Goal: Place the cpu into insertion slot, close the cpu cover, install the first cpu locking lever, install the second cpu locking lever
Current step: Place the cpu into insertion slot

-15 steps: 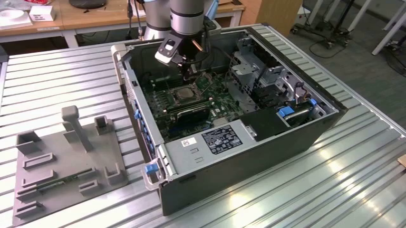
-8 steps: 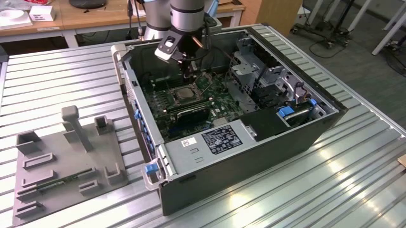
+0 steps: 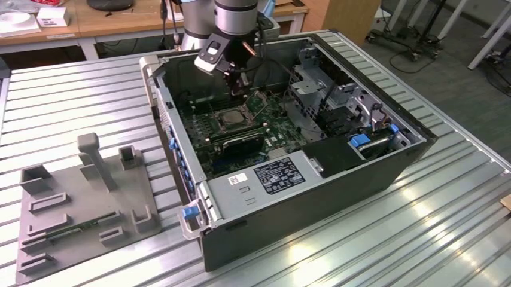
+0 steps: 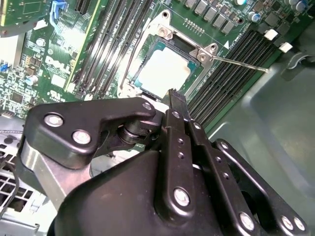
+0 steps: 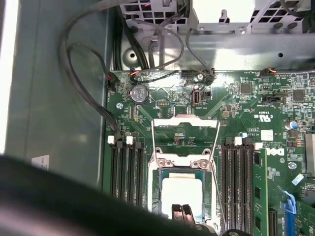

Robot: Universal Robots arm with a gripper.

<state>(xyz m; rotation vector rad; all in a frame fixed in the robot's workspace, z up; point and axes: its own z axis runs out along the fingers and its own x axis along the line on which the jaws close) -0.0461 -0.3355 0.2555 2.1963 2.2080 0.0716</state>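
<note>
The cpu (image 4: 165, 71) is being shown lying flat in its socket on the green motherboard (image 5: 251, 113), its pale face turned up. It is being framed by the socket, the cpu cover (image 4: 197, 53) standing open away from it, the socket's silvery rim being seen on the sides of the chip in both wrist views. A thin metal lever (image 4: 241, 64) is being shown standing out from one corner of the socket, across the black memory slots (image 4: 231, 88).

The pincer (image 4: 173, 96) is being held just above the near edge of the socket, its fingers drawn narrow together with nothing being carried between them.

In the exterior view the board is being shown inside an open computer case (image 3: 335, 179) lying on a ribbed metal worktop (image 3: 431, 239). A grey fixture plate (image 3: 80, 209) is being seen on the worktop at the exterior view's left, apart from the case.
</note>
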